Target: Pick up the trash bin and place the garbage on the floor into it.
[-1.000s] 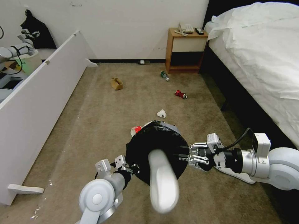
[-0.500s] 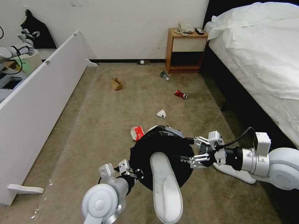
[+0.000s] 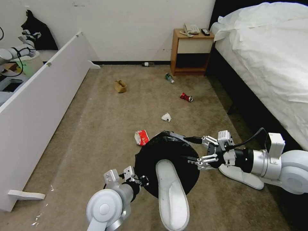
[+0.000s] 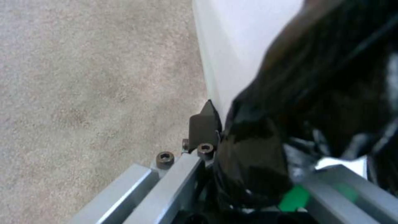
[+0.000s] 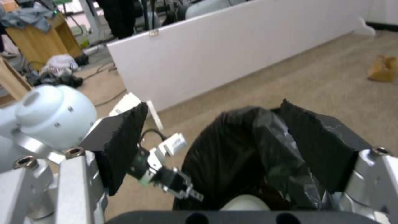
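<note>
The trash bin, lined with a black bag, is in the middle of the carpet. My left gripper is shut on its near rim. The left wrist view shows its fingers pinching bag and white wall. One white slipper stands in the bin and sticks out over the rim. My right gripper is open at the bin's right rim, holding nothing. Another slipper lies under the right arm. On the floor lie a red packet, a tissue, a red can, a green-labelled bottle and a brown paper bag.
A long white panel walls off the left side. The bed runs along the right, with a wooden nightstand at the far wall. Another small bottle lies by the skirting board.
The slipper, blurred in motion over the bin a second ago, now rests in it. My right gripper's fingers have spread and it has drawn back slightly to the right.
</note>
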